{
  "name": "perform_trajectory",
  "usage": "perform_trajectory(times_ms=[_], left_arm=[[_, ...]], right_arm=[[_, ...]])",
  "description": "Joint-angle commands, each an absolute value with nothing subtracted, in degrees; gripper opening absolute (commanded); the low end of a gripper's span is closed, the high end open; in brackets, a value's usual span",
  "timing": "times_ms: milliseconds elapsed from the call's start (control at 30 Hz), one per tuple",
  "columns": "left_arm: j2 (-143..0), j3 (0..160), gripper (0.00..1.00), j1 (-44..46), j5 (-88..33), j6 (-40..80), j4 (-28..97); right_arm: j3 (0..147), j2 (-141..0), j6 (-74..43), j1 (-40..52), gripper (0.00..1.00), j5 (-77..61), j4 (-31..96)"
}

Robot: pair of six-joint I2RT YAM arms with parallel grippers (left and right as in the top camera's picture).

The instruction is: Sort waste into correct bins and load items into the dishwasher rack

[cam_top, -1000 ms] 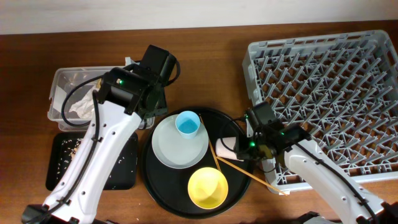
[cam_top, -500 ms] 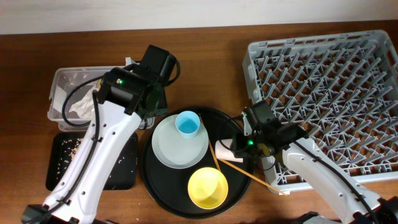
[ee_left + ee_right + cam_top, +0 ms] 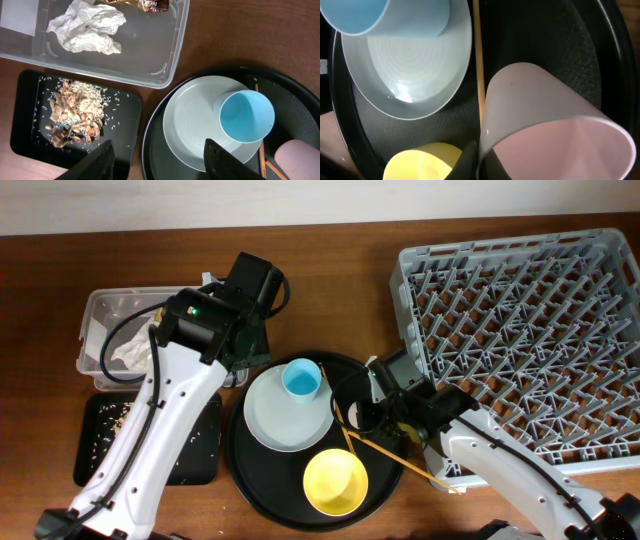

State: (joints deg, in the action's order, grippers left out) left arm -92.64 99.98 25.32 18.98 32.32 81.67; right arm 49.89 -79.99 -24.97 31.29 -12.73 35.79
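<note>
**Right gripper at the pink cup; left gripper idle and open**

Right gripper (image 3: 365,416): low over the large round black tray (image 3: 560,35). The pink plastic cup (image 3: 540,120) lies on its side directly under it, mouth towards the wrist camera. One dark fingertip (image 3: 469,161) sits against the outside of the cup's rim. The other finger is not clearly seen, so I cannot tell whether the cup is gripped. A thin wooden chopstick (image 3: 476,55) runs just beside the cup. The yellow bowl (image 3: 420,162) is near that fingertip.

Left gripper (image 3: 157,145): fingers spread wide, nothing between them. Below it is the pale round plate (image 3: 195,120), carrying the upright light blue cup (image 3: 246,116). Ahead of it is the clear rectangular plastic box (image 3: 170,55), holding the crumpled white tissue (image 3: 85,32) and the crinkled gold-brown wrapper (image 3: 140,5). Beside its left finger is the shallow black rectangular tray (image 3: 30,100), holding beige-brown food scraps (image 3: 72,112).

The large grey plastic dishwasher rack (image 3: 520,330) stands behind the right arm.
</note>
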Motion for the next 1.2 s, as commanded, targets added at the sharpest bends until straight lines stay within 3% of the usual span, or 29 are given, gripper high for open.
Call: perform_trajectory(times_ms=[0,133,267,333,667,767,800,867,900,967,1067,1167], left_arm=[[-92.23,100.29,0.57,24.95,19.27,31.11,81.97],[-92.23,100.29,0.57,24.95,19.25,30.50,81.95],[-92.23,100.29,0.57,24.95,19.25,30.50,81.95],[-92.23,100.29,0.57,24.95,19.25,30.50,81.95],[-92.23,100.29,0.57,24.95,19.25,30.30,81.52],[-92.23,100.29,0.54,25.06,9.67,27.24,80.38],[-92.23,100.29,0.51,25.82,0.54,22.00,78.15],[-92.25,100.16,0.51,28.99,-5.96,21.76,75.66],[-92.29,99.94,0.51,33.61,-6.66,22.48,73.03],[-92.29,96.62,0.51,39.83,-6.61,26.17,66.89],[-93.60,87.07,0.51,46.35,-5.17,32.21,55.83],[-98.48,82.81,0.51,47.20,-4.71,34.13,50.72]], right_arm=[[50.61,-79.77,-21.56,31.44,0.04,-8.10,35.51],[51.99,-79.77,-18.22,31.46,0.04,-4.86,36.14],[51.99,-79.77,-18.46,31.48,0.44,-5.78,36.12],[51.99,-79.77,-18.46,31.48,0.54,-5.78,35.86],[53.84,-79.20,-16.12,31.42,0.75,-5.74,28.77],[65.04,-74.22,-14.79,30.94,0.80,-0.01,39.72],[70.87,-71.59,-14.83,28.88,0.83,4.34,49.23],[75.35,-67.00,-15.03,20.53,0.93,5.65,60.14],[75.33,-63.86,-14.98,11.79,0.99,5.32,64.99],[75.33,-62.89,-15.00,2.96,0.99,4.54,70.54],[75.29,-64.95,-15.00,0.32,0.99,4.58,74.17],[75.22,-66.70,-15.00,0.32,0.99,4.56,74.39]])
